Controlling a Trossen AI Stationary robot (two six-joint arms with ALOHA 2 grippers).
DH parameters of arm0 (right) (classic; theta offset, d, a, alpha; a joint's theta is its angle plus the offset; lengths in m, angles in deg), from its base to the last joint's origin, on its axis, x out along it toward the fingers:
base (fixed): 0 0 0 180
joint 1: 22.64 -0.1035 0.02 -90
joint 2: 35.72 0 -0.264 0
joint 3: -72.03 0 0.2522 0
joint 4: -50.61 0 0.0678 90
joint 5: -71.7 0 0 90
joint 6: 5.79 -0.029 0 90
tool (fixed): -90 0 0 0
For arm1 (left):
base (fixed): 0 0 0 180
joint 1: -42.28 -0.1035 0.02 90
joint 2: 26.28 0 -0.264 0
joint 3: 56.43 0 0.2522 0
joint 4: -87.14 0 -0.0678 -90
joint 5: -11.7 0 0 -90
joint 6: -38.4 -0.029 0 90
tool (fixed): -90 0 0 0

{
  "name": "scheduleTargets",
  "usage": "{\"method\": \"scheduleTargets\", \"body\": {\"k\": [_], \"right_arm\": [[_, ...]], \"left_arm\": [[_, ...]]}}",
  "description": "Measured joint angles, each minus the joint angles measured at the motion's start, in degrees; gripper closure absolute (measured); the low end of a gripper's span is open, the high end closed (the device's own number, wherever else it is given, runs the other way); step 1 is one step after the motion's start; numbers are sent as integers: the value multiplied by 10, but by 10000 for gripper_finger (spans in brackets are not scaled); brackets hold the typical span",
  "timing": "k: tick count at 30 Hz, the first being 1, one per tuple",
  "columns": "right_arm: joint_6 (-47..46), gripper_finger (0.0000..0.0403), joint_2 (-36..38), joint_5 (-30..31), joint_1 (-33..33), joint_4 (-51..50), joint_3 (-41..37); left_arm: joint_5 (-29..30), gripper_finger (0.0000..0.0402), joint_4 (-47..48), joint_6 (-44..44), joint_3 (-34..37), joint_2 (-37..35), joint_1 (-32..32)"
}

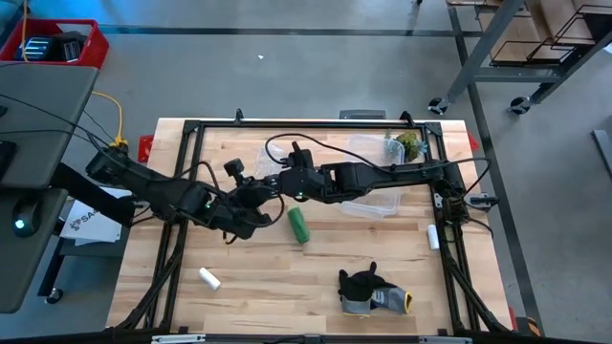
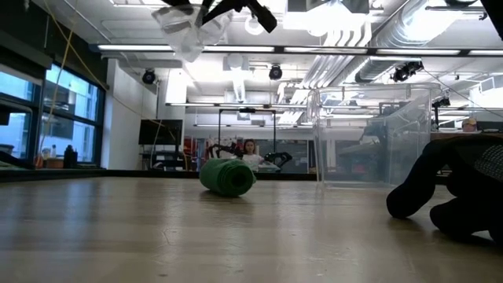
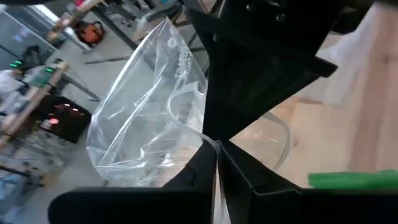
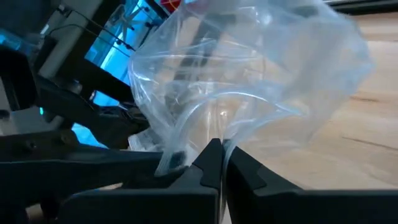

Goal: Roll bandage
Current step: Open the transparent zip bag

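The bench (image 1: 316,277) is seen from above as a pale wooden top inside a dark frame, with both arms reaching toward its middle. A clear plastic box (image 1: 378,177) stands toward the far right side, a dark grey glove (image 1: 368,291) lies near the front edge, and a small white cylinder (image 1: 209,278) rests at front left. A clear plastic bag (image 4: 249,81) is held up in the air between the arms: the right claw (image 4: 219,163) is clenched on one edge of it, and the left claw (image 3: 216,163) is likewise clamped onto the film. The bandage (image 1: 299,225) is already a compact green roll, lying on the bench just in front of the claws and apart from them, untouched. Its long axis runs roughly from back to front in the overhead view, tilted slightly; in the low view one coiled end (image 2: 236,178) faces toward the camera's right. The step in hand appears to be bagging, so the bag mouth is best pulled wide and kept taut before the roll is fetched, lest the film collapse.
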Motion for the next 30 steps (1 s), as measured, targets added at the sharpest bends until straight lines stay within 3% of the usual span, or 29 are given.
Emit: {"method": "scheduleTargets", "body": {"k": [4,11,18,23,30], "right_arm": [[-8,403,17,-17,-10,-25,0],[-2,403,48,-40,-38,-82,1],[16,403,40,-125,-47,-99,1],[39,403,39,-148,-46,-98,1],[124,396,39,-194,-42,-76,1]], "left_arm": [[2,398,39,23,0,-11,-3],[-43,400,152,173,0,-71,-5],[-217,401,13,185,0,-121,-12],[-377,401,8,192,0,-126,-12],[-417,401,32,280,1,-133,-16]]}}
